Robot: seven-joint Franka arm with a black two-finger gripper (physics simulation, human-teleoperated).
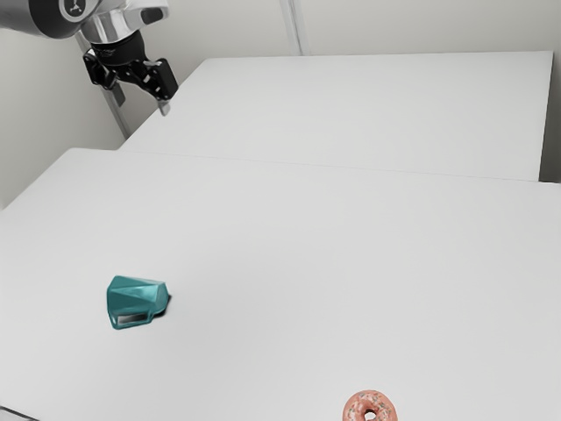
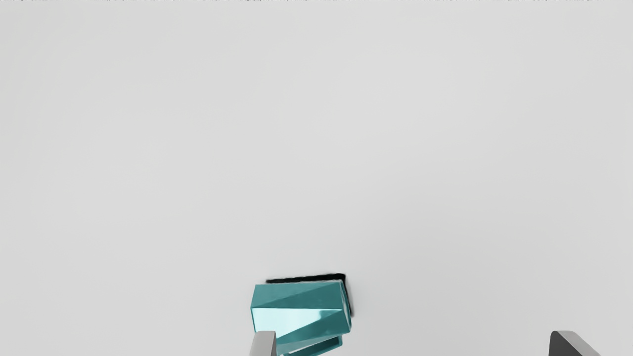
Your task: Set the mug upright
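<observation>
Mug on its side, toward the exterior view's left on the table, a good way in from the far left corner. Its handle is turned toward the near side of the table, and the body lies along the surface instead of standing on its base. Which end is the mouth I cannot make out for certain.

Slightly to the right, and much farther back, the end effector hangs above the table's height, near that far left corner. Its fingers are spread wide with nothing between them. In the wrist view one finger overlaps part of the mug, but the exterior view shows the two well apart.

Farther right, near the exterior view's bottom edge, a doughnut lies on the table. It is well away from the mug and should not get in the way.

As the mug lies, the task's goal is unmet, so I judge the step in hand to be reaching the mug and getting a hold of it. The next move calls for bringing the open end effector over the body, lining up so that one finger goes down on each side, and closing without catching the handle badly. After that the mug would need lifting a little and tipping onto its base. Its slanted faces could let it roll or slip under an uneven squeeze.
</observation>
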